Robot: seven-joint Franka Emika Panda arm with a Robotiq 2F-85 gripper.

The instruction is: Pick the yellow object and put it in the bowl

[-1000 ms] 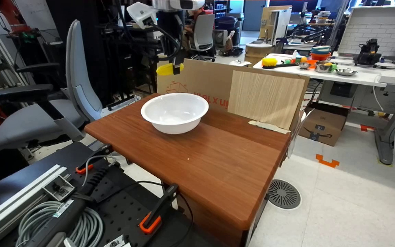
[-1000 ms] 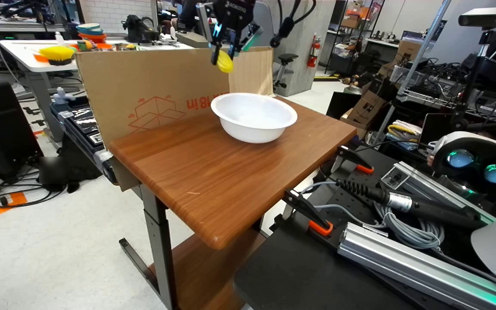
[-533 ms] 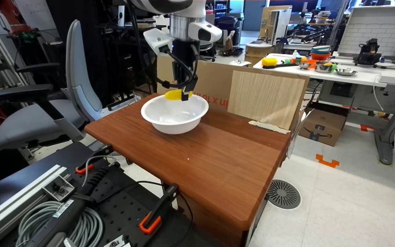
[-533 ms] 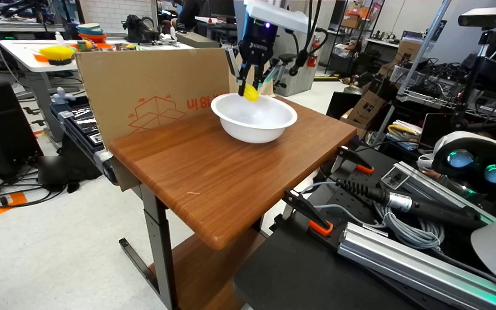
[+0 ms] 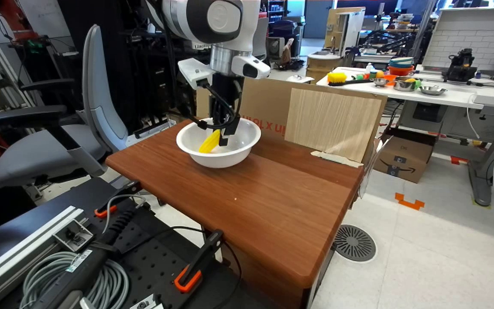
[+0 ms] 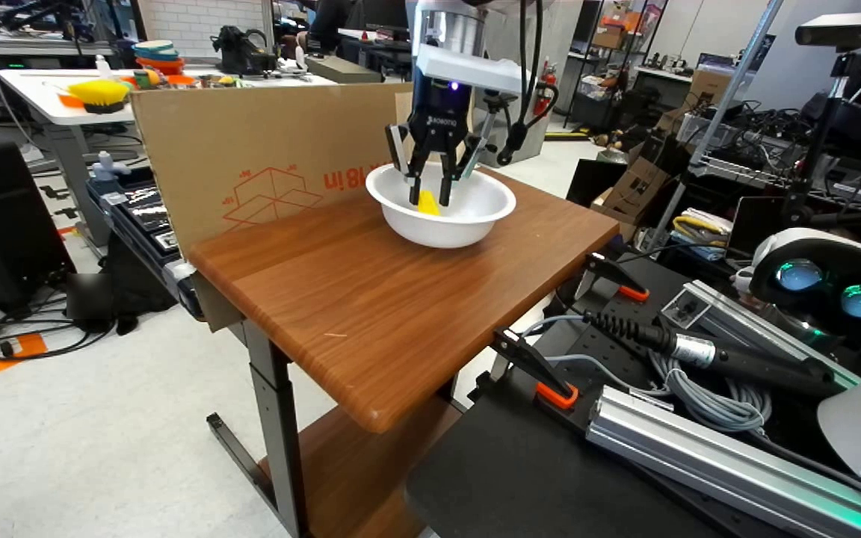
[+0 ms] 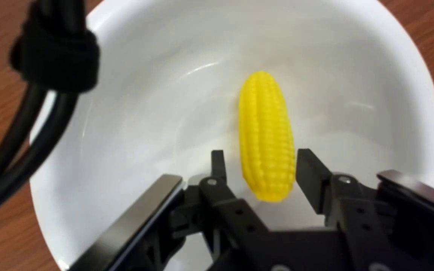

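The yellow object [image 7: 265,131] is a bright yellow, corn-shaped piece with a ribbed surface. It is inside the white bowl [image 7: 145,109] and also shows in both exterior views [image 5: 209,142] [image 6: 427,204], where it looks tilted. The bowl [image 5: 221,162] stands on the wooden table, and its outer wall shows in an exterior view [image 6: 442,233]. My gripper [image 7: 261,165] points down into the bowl, also seen in an exterior view [image 6: 430,198]. Its fingers are apart on either side of the yellow object's near end, with a clear gap on one side and almost none on the other.
The wooden table [image 5: 272,206] has a cardboard panel [image 6: 266,149] along its back edge and a light wood board [image 5: 332,124] against it. Black clamps with orange ends [image 5: 195,266] grip the front edge. A cable [image 7: 51,56] hangs by the wrist.
My gripper has come down from above into the bowl with the yellow object. Its fingers have opened, and the yellow object has gone from level between them to tilted inside the bowl.
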